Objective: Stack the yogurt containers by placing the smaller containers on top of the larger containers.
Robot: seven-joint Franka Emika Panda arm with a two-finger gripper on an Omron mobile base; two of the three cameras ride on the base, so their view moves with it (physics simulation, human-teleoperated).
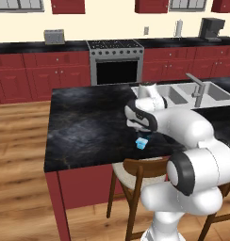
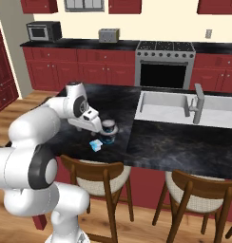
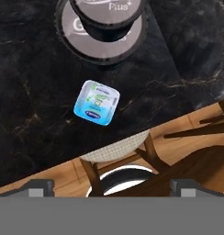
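I hold the arm folded forward over the island counter (image 1: 84, 132), hand pointing down. The gripper (image 3: 111, 186) hangs with jaws spread wide, empty, above the tiny light-blue cup (image 3: 96, 102) near the counter edge. The narrower round cup (image 3: 108, 11) sits stacked on the widest cup (image 3: 81, 39), just beyond.

Glossy black marble counter (image 3: 36, 105) — wooden chair (image 2: 104, 176), cloth seat.
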